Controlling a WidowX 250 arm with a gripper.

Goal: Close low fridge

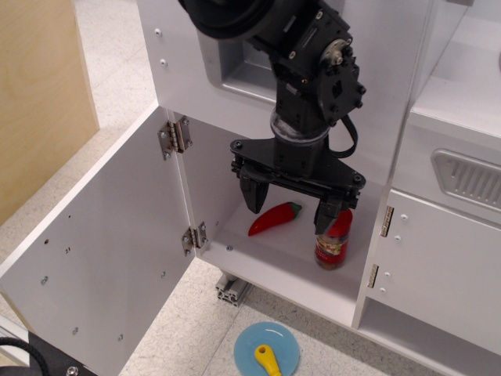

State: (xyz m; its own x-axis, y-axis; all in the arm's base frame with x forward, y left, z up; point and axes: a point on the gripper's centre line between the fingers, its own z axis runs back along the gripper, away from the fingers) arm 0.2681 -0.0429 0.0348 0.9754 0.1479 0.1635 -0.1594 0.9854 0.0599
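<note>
The low fridge (274,270) is a white cabinet compartment standing open. Its large white door (102,251) is swung wide out to the left on two metal hinges (175,135); I see the door's inner face, its handle is hidden. Inside lie a red chili pepper (274,218) and a red-capped spice jar (334,243). My black gripper (291,210) hangs in the compartment's opening with its fingers spread apart, empty, one finger (254,193) left of the pepper, the other over the jar's cap.
A white panel with a recessed grey dispenser (243,70) is above the compartment. A smaller white door with a grey vented panel (470,176) is at right. A blue plate (268,348) with a yellow object (270,362) lies on the floor in front. A wooden board (39,94) stands at left.
</note>
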